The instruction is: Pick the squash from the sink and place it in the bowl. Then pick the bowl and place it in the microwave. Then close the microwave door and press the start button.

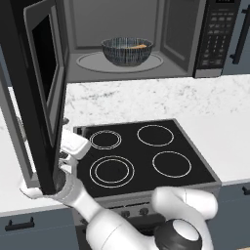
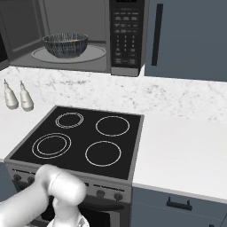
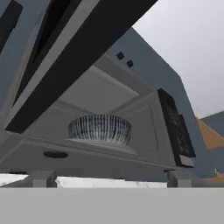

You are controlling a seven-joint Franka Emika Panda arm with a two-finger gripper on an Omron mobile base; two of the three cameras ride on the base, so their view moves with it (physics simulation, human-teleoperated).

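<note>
The microwave stands open, and the bowl sits on its glass turntable. A sliver of the orange squash shows inside the bowl. The microwave door is swung far out to the left. My gripper is low, just behind the door's lower edge, its jaws open and holding nothing. In the hand view the gripper looks up past the door's underside at the bowl. The button panel is on the microwave's right side.
A black four-ring cooktop lies under the microwave, with knobs along its front. White marble counter flanks it. Two pale bottles stand at the back left. A grey-blue cabinet with a dark handle is to the microwave's right.
</note>
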